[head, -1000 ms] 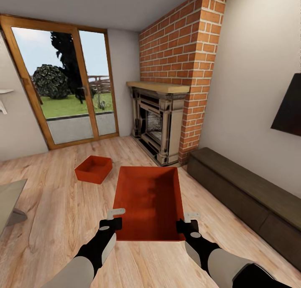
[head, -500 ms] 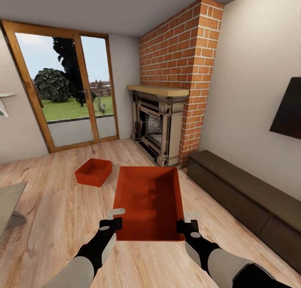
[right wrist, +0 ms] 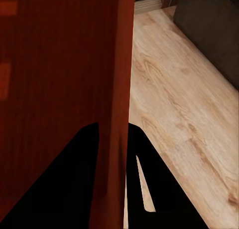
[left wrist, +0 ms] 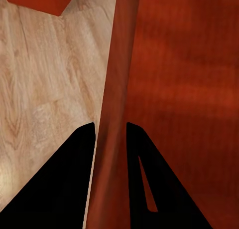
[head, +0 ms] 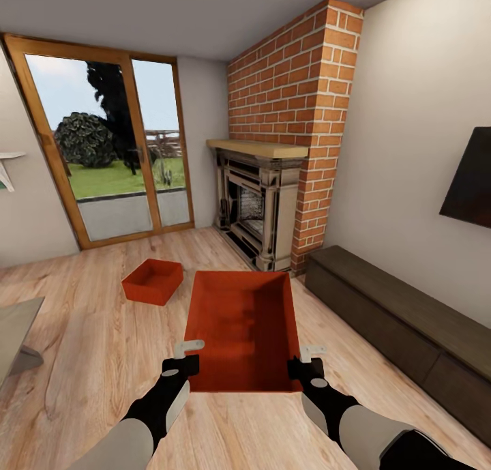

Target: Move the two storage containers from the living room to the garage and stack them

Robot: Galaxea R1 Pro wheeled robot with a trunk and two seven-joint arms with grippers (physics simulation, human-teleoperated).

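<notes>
Living room: light wood plank floor, red brick fireplace, glass doors at the back, long low dark bench along the right-hand wall, black wall-mounted TV above it.

An orange-red rectangular open-top storage bin is held out in front of the trunk, clear of the planks. Its left long wall is pinched by the left gripper and its right long wall by the right gripper, both near the bin's near end. In each wrist view the thin wall is seen passing between two dark fingers closed tightly onto it, one inside, one outside.

A second, identical orange-red bin rests on the planks further off, to the left, well apart from the held one.

Handling, judged: walls thin and plain, so the bin is probably light but liable to flex. The smooth surface could slip under a one-sided pull. A symmetrical two-wall hold suits it. With both grips near one end, the far end may sag.
</notes>
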